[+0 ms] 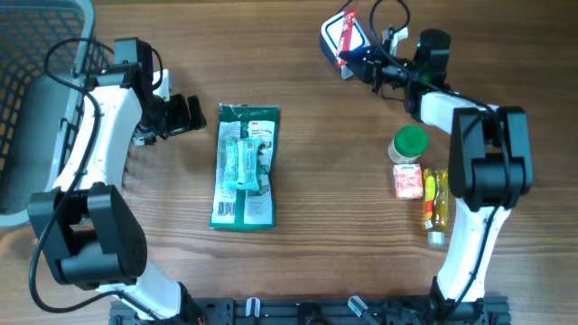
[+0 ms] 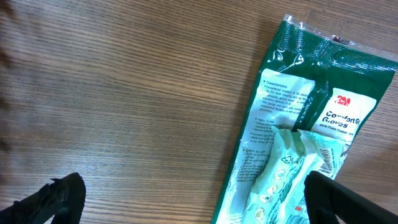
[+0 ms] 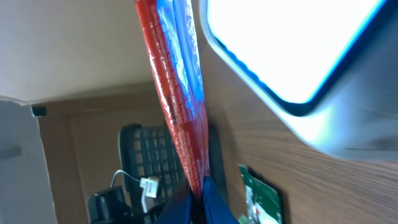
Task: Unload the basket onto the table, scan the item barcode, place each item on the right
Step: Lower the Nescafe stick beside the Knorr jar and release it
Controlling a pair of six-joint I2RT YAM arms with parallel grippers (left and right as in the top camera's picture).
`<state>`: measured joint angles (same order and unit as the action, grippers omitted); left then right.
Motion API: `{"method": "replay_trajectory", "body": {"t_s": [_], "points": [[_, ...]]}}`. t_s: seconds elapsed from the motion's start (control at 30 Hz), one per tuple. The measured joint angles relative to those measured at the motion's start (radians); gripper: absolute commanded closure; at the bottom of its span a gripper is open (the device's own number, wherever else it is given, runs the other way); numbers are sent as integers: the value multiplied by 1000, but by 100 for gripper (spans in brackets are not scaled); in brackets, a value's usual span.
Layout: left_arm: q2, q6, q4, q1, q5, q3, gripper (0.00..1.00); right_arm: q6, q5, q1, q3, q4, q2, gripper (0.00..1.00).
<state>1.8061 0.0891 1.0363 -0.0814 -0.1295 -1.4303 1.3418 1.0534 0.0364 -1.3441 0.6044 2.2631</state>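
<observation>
**Your right claw (image 1: pixel 361 63) pinches the red-and-blue packet (image 1: pixel 347 40) at the table's (image 1: pixel 298 271) far edge.**
Its jaws are pressed together on one end of the packet, which sits just beside the white, blue-rimmed scanner (image 1: pixel 334 34); you cannot tell whether they touch. Your left claw (image 1: pixel 187 114) is spread wide toward the left edge, just beside the green glove pack (image 1: pixel 245 165) lying flat mid-table. A green-lidded jar (image 1: pixel 409 144), orange carton (image 1: pixel 407 181) and yellow bottle (image 1: pixel 436 203) cluster toward the right edge, and a grey basket (image 1: pixel 36 54) fills the far left corner.
</observation>
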Motion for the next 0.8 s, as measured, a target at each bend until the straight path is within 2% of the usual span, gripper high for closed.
{"method": "replay_trajectory", "body": {"t_s": [0.1,0.17,0.2,0.23,0.3,0.33,0.43,0.5,0.6,0.8], "points": [[0,0,0,0,0,0,0,-22,-18,0,1,-33,-115,95],[0,0,0,0,0,0,0,-90,-24,0,-3,-192,-251,95],[0,0,0,0,1,0,0,-93,-23,0,-3,-205,-267,95],[0,0,0,0,0,0,0,-223,-44,0,-14,-461,-395,95],[0,0,0,0,0,0,0,-385,-105,1,-24,-817,-507,96],[0,0,1,0,1,1,0,-529,-181,2,-16,-1057,-588,96],[0,0,0,0,0,1,0,-743,-349,10,-13,-1376,-686,96],[0,0,0,0,0,1,0,-847,-457,21,-10,-1529,-714,95],[0,0,0,0,0,1,0,-946,-607,43,13,-1645,-716,95],[0,0,0,0,0,1,0,-1001,-775,124,147,-1599,-716,95]]}}
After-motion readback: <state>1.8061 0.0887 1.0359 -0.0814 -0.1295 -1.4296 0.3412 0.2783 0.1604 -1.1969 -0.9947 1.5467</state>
